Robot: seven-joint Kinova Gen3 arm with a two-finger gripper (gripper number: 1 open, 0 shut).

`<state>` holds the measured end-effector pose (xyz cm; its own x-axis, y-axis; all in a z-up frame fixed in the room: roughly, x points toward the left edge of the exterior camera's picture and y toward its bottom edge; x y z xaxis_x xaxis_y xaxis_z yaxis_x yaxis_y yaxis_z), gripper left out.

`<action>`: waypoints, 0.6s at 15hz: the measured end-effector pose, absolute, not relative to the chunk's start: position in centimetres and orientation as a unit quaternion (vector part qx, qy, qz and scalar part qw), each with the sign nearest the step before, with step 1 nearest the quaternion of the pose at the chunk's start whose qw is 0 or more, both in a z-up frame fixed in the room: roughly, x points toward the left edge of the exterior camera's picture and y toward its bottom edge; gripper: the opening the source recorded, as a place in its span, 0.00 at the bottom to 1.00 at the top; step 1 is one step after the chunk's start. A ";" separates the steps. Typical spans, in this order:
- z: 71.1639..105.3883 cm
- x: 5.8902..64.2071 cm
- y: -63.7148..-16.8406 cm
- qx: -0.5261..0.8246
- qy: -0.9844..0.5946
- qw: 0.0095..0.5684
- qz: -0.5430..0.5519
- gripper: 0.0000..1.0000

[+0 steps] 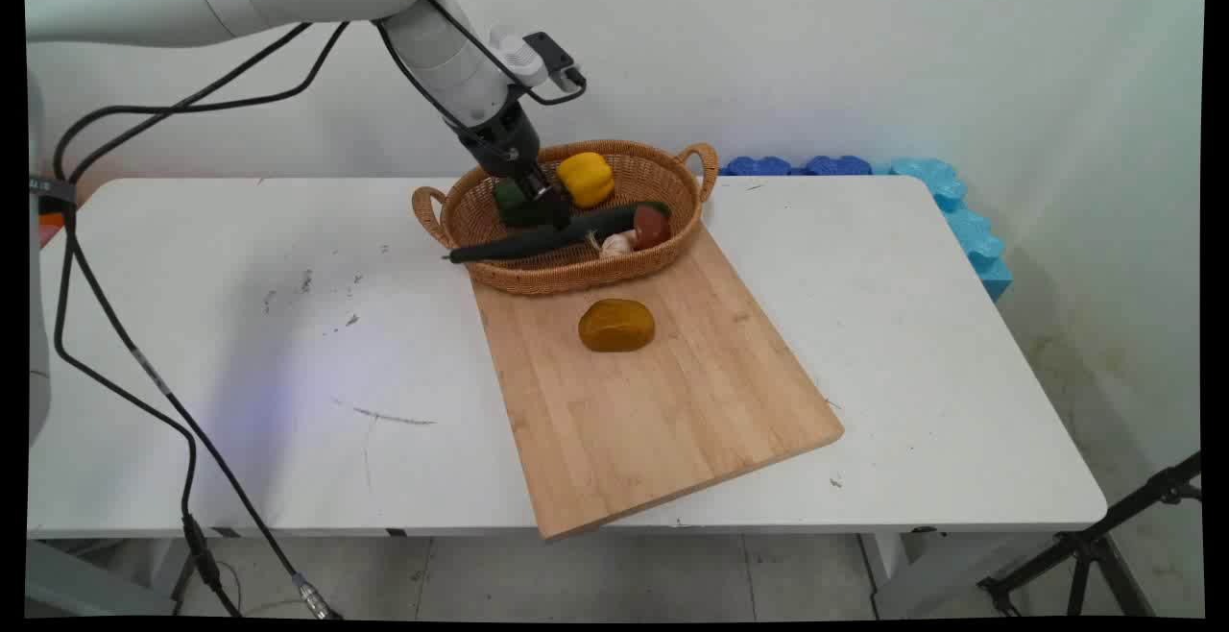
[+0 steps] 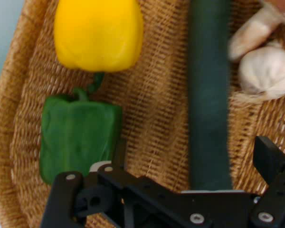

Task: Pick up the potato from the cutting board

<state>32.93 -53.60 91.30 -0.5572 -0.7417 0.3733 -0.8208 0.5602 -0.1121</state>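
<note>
Hand [image 2: 194,159] is down in the wicker basket [image 1: 576,279], spread wide – straddling the long dark cucumber [image 2: 209,90], green pepper [image 2: 78,137] just beside. Long thing – I'd grip mid-length, or it'll tip.

1. Basket [image 1: 538,277]: coarse woven wicker, matt.
2. Board [image 1: 662,411]: smooth pale wood.
3. Yellow pepper [image 2: 99,34], green pepper [image 2: 78,135]: smooth, slightly glossy.
4. Garlic [image 2: 268,71]: papery skin.
5. Worktop [image 1: 240,363]: smooth white, scuffed.
</note>
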 end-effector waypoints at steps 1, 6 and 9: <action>91.5 32.7 -53.6 0.447 -0.872 0.148 0.138 1.00; 95.0 31.3 -53.2 0.437 -0.868 0.184 0.149 1.00; 98.5 29.9 -51.8 0.428 -0.865 0.217 0.148 1.00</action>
<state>29.91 -51.76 98.50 -0.5404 -0.6758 0.5013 -0.8040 0.5904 -0.0709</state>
